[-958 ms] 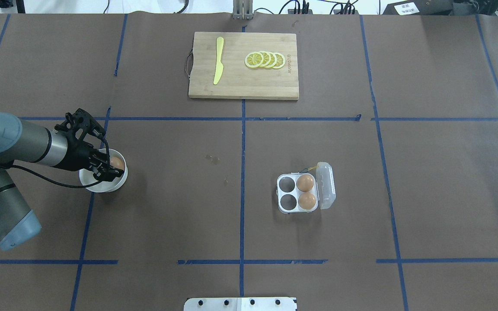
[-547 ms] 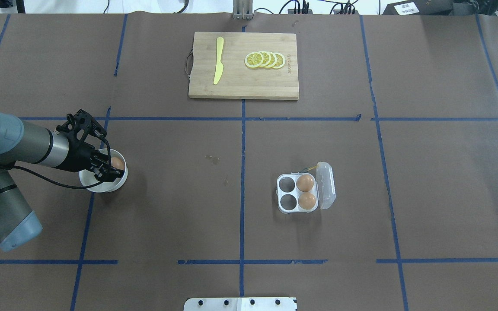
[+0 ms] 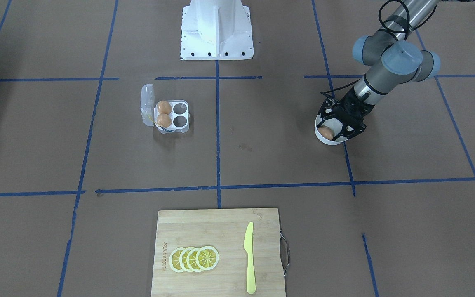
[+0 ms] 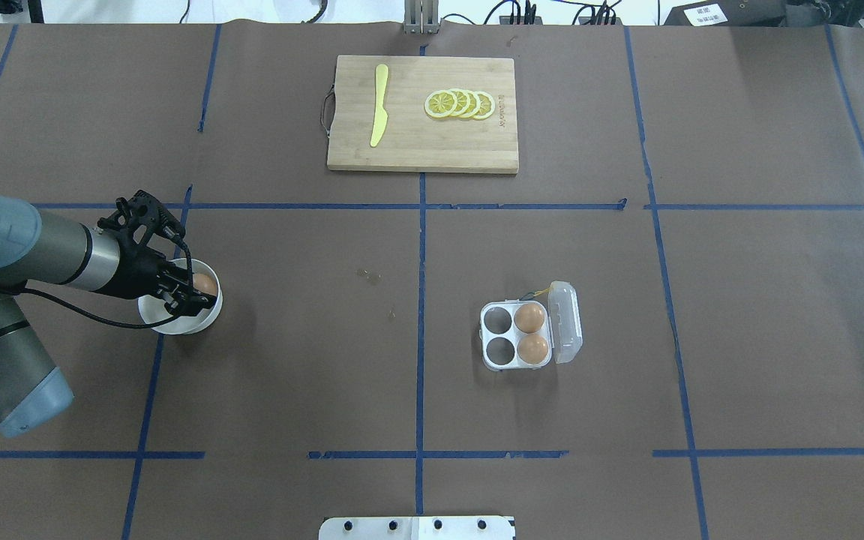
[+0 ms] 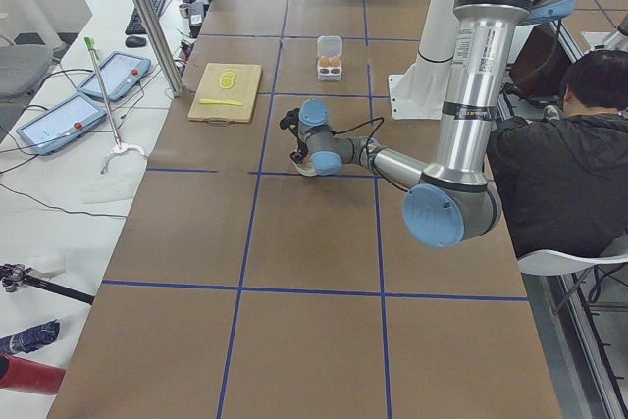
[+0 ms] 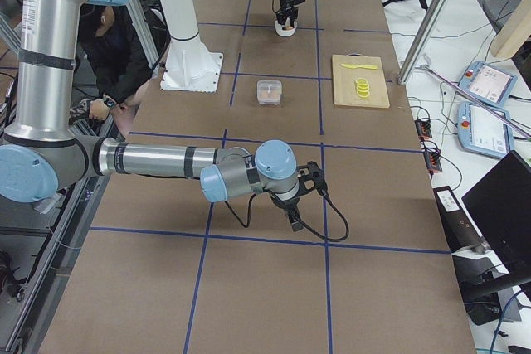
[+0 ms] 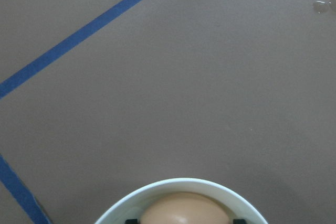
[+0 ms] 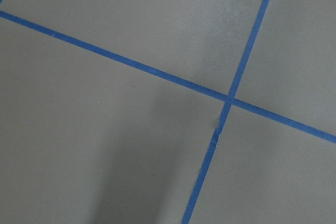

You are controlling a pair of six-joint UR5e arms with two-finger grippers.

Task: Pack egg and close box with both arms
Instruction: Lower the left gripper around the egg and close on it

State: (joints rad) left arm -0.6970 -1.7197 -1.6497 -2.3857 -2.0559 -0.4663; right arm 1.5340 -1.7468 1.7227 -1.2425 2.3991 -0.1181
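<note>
**Gripper being closed around the egg in the bowl by the left edge**

Broad bare stretches of the brown paper-covered worktop (image 4: pixel 739 315), gridded with blue tape, are being left open between bowl and carton and from the carton toward the right edge.

Set against half a second ago, the bowl, egg and carton are being found in the same places. The left arm is being seen in almost the same pose.

The round white bowl (image 4: pixel 177 327) is being kept close to the left edge, with the small smooth orange-brown egg (image 4: pixel 205 284) inside it. The black open-frame left gripper (image 4: pixel 190 298) is being held down in the bowl. Its fingertips (image 7: pixel 131 222) are being closed in on the egg's two sides, but the egg is not yet being grasped.

The small square clear-plastic carton (image 4: pixel 511 336) is being shown right of centre with its hinged lid (image 4: pixel 567 322) thrown open. Two brown eggs (image 4: pixel 529 318) are being held in the cells beside the lid; the other two cells are being left unfilled.

The right gripper (image 6: pixel 295 220) is being seen only from the right-end side view, so its jaws cannot be judged.
</note>
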